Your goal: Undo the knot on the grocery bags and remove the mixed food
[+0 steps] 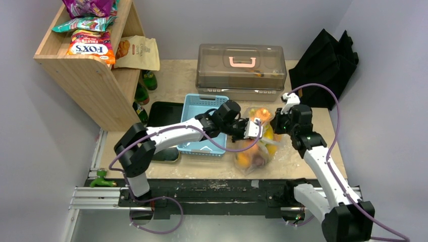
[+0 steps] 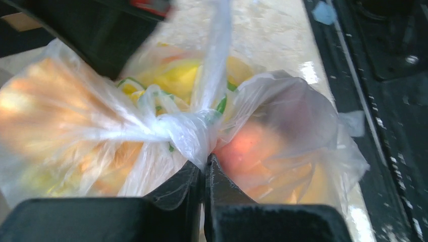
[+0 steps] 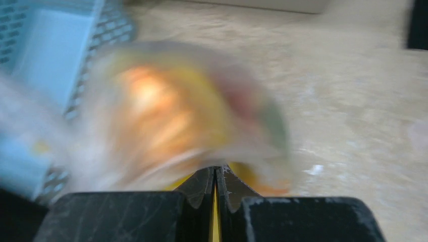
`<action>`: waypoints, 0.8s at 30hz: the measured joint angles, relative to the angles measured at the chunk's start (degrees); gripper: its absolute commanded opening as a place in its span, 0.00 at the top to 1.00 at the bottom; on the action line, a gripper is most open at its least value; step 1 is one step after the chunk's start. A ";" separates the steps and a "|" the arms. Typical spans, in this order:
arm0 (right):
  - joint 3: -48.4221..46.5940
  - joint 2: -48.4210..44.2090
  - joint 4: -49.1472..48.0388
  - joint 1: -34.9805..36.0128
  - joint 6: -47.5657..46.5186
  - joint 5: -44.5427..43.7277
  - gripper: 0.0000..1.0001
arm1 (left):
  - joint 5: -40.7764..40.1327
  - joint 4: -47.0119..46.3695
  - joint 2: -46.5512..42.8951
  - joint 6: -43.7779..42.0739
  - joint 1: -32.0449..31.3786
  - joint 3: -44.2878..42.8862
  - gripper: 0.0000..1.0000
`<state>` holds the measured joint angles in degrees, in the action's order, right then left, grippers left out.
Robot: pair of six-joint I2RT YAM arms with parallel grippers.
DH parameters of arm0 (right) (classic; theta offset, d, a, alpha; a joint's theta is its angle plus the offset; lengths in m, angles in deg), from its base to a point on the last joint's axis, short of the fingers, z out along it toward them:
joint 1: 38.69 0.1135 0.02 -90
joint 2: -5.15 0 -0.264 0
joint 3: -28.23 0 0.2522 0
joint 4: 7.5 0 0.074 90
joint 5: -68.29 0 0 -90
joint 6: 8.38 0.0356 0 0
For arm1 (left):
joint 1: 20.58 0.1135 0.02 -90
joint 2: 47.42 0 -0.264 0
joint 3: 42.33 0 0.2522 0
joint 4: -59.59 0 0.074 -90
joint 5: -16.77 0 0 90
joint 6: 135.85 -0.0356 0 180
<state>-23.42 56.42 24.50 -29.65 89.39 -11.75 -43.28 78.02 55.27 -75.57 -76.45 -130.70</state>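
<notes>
**The knot** (image 2: 189,130) of the grocery bag (image 2: 308,116), whitish and tightly bunched, sits right at the tips of the left gripper (image 2: 204,169). Its jaws are pressed together and appear to nip the plastic at the knot's underside. Behind that pincer, beneath its arm, stands a blue basket (image 1: 194,103). Ahead of its tips and to both sides bulges the bag, lying on the table (image 1: 308,166) with the mixed food (image 2: 247,151), orange and yellow shapes, sealed inside. A strip of film runs taut from the knot away from the tips and out of the wrist view.

Across the bag, the right gripper (image 3: 215,174) faces it with its jaws also pressed together. Its own view is too blurred to tell whether any plastic is caught.

The untying step looks to be in hand, with nothing yet taken out. The next move likely calls for a firm hold at the knot while a tail is drawn free. It should be gentle enough neither to tear the thin film nor to cinch the knot tighter.
</notes>
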 measured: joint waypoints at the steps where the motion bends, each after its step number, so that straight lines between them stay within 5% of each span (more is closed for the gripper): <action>1: -0.31 0.83 -0.07 -0.70 0.04 -1.88 1.00 | 1.18 0.85 -1.03 -1.60 -0.07 1.16 1.00; 8: -2.73 2.58 -1.38 -6.43 -0.94 -10.01 1.00 | 8.00 8.22 -5.81 -8.94 -0.90 4.44 1.00; 15: -7.39 -1.66 8.31 -7.93 -10.73 11.80 0.58 | 8.74 8.31 -5.49 -5.03 0.26 2.89 1.00; 24: -12.33 -7.23 24.22 -7.43 -20.35 24.61 0.44 | 8.72 6.88 -3.91 0.68 2.12 0.13 1.00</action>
<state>-35.75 49.18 48.72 -37.08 69.05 12.86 -34.55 84.90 51.36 -74.89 -74.33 -130.57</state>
